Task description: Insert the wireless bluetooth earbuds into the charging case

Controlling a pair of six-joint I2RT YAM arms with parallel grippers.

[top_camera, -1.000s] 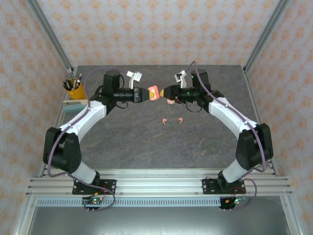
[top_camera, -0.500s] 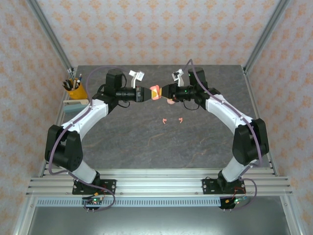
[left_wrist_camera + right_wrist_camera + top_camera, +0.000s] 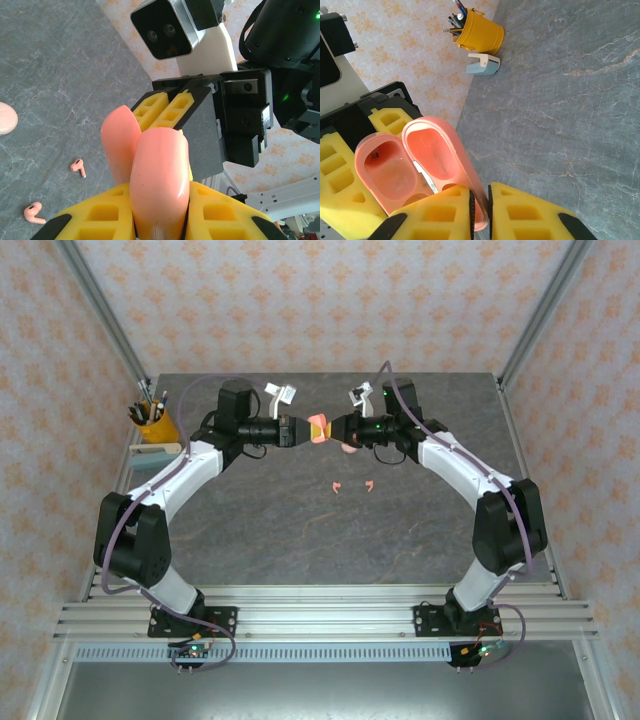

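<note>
Right arm (image 3: 455, 465) has swung a little farther in toward the left arm (image 3: 190, 465), and its jaws have narrowed from a loose gape to a pinch on the case (image 3: 319, 428), which hangs in the air between the two above the far middle of the desk (image 3: 300, 530). The left jaws are clenched on one half of the case. In the right wrist view the right jaws' yellow pads (image 3: 535, 207) nip the rim of the other half, hinged open beside it. Both hollows look bare, so the case seems opened and ready to fill. Two earbuds (image 3: 338, 486) lie side by side on the desk, nearer the bases and well apart from the case. Neither is seated yet, so one arm will likely have to let go and fetch them.
</note>
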